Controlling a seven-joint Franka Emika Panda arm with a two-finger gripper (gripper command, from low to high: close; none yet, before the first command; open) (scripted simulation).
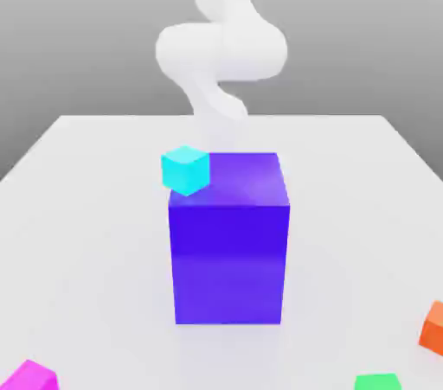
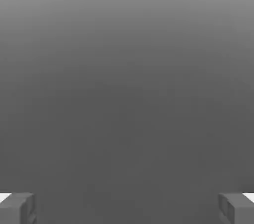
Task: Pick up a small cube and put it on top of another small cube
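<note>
The small magenta cube lies on the white table at the near edge, on the exterior view's left. A small cyan cube shows against the upper left corner of the big blue-purple block; whether it rests on the block I cannot tell. The white arm rises behind that block. In the hand view my gripper is open, its grey fingertips far apart with nothing between them, facing a plain grey background.
A small green cube sits at the near edge toward the exterior view's right. An orange cube lies at the right border. The big block stands tall mid-table.
</note>
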